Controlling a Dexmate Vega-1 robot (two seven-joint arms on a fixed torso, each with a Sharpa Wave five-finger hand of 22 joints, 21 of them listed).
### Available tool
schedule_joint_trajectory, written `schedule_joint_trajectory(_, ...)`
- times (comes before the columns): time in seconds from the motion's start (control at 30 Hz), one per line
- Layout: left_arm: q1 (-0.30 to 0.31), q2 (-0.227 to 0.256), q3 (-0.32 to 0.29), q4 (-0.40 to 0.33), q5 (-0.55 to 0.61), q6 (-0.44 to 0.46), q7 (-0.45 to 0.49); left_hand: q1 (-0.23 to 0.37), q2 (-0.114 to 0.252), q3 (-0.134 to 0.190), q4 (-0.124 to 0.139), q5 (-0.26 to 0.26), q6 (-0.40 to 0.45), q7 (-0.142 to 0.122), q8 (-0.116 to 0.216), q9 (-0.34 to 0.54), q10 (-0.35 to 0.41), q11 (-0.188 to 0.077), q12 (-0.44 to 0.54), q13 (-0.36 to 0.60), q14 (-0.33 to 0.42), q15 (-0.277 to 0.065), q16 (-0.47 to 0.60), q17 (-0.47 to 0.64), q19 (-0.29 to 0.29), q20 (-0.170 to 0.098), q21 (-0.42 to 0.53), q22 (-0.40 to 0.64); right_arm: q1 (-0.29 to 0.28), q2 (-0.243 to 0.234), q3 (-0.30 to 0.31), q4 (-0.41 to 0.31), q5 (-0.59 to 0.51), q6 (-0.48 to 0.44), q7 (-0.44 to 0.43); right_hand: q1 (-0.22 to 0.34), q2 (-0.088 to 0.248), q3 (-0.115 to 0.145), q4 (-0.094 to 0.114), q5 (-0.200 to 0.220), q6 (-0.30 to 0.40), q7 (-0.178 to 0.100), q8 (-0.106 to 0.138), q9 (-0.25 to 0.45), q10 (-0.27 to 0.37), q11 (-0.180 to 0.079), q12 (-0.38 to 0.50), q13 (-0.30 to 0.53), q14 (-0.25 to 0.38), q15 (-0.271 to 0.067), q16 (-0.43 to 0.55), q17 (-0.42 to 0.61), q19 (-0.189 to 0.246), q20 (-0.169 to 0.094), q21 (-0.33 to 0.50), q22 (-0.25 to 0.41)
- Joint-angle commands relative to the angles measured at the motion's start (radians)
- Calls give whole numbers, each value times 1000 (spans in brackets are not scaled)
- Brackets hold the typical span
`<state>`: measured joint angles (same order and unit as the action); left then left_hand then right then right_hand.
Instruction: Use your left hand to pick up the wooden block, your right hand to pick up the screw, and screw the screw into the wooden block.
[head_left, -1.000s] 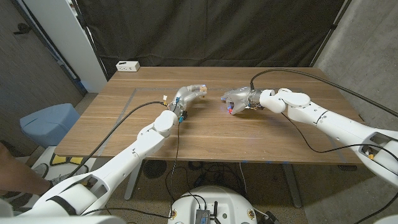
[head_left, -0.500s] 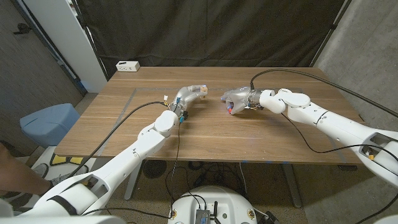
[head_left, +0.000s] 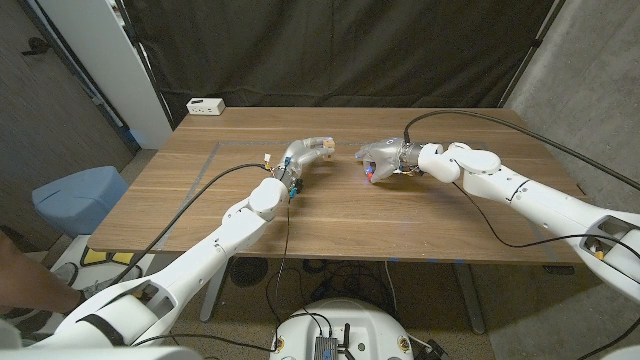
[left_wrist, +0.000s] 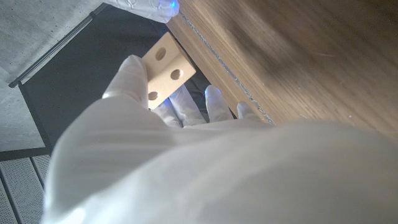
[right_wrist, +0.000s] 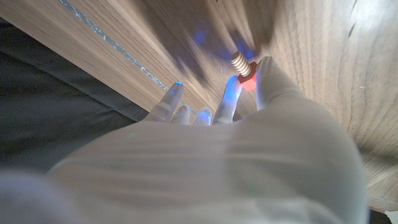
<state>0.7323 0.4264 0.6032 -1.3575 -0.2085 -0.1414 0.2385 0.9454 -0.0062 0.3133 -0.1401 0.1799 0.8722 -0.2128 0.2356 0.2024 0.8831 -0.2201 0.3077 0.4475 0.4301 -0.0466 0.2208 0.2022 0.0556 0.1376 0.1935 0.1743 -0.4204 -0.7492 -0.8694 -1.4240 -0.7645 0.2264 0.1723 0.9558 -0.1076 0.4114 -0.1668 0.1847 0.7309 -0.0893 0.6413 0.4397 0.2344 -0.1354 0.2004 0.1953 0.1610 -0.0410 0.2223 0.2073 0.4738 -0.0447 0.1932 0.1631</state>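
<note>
Over the wooden table (head_left: 340, 215) reach both arms, which come in from its near edge and meet over its middle. The left hand (head_left: 303, 153) is raised above the table and its fingers (left_wrist: 132, 74) grip the wooden block (left_wrist: 164, 70), a pale piece with three round holes on the face seen in the left wrist view; in the head view the wooden block juts from the hand's far end toward the right hand. The right hand (head_left: 383, 160) stands opposite, near but apart, and its fingers (right_wrist: 272, 78) pinch the screw (right_wrist: 240, 66) by its red head, the ribbed pale thread pointing away from the palm. By this showing both things are already picked up and the joining step is at hand. The coming move turns on one relation: the screw's long axis must line up with a hole in the wooden block, which lies to the screw's left across the gap between the hands. Whether the thread now points squarely at a hole cannot be told. A small white box (head_left: 206, 106) sits at the table's far left corner.
</note>
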Motion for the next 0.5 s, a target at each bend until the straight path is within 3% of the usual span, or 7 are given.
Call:
schedule_joint_trajectory(0.03,-10,-3,7,11,5,-11,-13,5,10,-1,4,8,31,-2,6,4,10,-1,4,30,4,-101,6,3,-1,-3,3,4,-24,-9,31,-28,39,-20,-8,9,-4,8,4,-2,8,0,13,7,14,2,8,3,10,-100,6,3,11,-95,2,1)
schedule_joint_trajectory(0.5,-37,-17,21,48,21,-33,-26,5,11,-2,2,8,32,-4,6,3,11,-1,3,32,6,-103,7,3,0,-3,3,4,-61,-29,83,-70,114,-62,-8,12,-4,12,5,-2,15,6,29,17,22,4,7,3,17,-100,5,3,17,-95,-1,1)
